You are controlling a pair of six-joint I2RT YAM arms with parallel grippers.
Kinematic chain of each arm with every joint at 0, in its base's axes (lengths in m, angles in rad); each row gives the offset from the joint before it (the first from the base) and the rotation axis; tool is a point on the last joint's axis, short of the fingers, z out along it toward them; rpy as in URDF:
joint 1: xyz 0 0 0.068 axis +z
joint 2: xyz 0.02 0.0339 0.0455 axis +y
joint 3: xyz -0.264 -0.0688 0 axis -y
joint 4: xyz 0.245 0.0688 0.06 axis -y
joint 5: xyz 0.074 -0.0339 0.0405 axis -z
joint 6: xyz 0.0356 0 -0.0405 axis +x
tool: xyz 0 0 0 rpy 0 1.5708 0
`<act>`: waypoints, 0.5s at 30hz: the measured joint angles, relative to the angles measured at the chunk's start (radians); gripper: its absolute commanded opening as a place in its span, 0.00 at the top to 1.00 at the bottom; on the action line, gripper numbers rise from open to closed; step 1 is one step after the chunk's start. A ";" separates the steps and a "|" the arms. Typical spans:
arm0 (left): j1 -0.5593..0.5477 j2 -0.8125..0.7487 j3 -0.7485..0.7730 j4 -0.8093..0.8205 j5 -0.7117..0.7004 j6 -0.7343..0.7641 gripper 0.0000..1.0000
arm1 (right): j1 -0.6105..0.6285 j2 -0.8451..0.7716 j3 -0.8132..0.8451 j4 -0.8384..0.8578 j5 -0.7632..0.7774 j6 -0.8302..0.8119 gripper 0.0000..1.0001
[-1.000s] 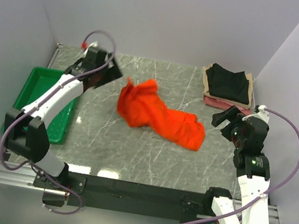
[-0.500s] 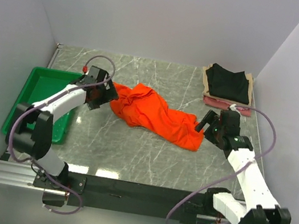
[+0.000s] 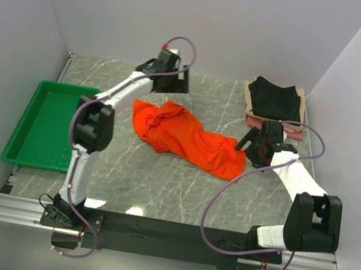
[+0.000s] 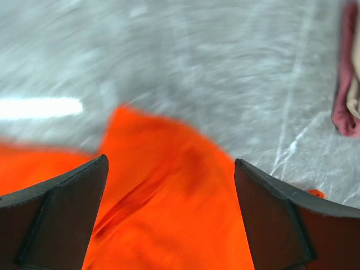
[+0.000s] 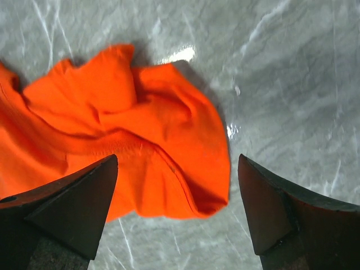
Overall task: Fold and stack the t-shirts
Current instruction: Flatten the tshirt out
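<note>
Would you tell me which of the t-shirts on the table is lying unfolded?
The bright orange t-shirt, crumpled mid-table; the others sit folded in the black-topped stack at the far right.

The left arm (image 3: 122,90) and right arm (image 3: 293,172) share one build: white shell links between black joint housings; a thin purple cable (image 3: 204,213) trails off each; the left one's ends at a small red fitting (image 3: 165,45); the left fingers (image 4: 56,219) and right fingers (image 5: 62,202) are dark, matte wedges; a black rail (image 3: 164,230) carries both bases.
</note>
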 measured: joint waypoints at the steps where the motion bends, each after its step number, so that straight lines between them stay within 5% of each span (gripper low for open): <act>1: -0.017 0.049 0.063 -0.008 0.002 0.021 0.01 | -0.008 0.015 0.008 0.006 -0.006 0.004 0.07; 8: -0.103 0.266 0.250 -0.091 0.000 0.097 0.05 | -0.038 0.062 0.024 0.020 -0.025 0.011 0.08; 15: -0.106 0.291 0.239 -0.131 -0.044 0.111 0.43 | -0.055 0.072 0.024 0.023 -0.031 0.012 0.11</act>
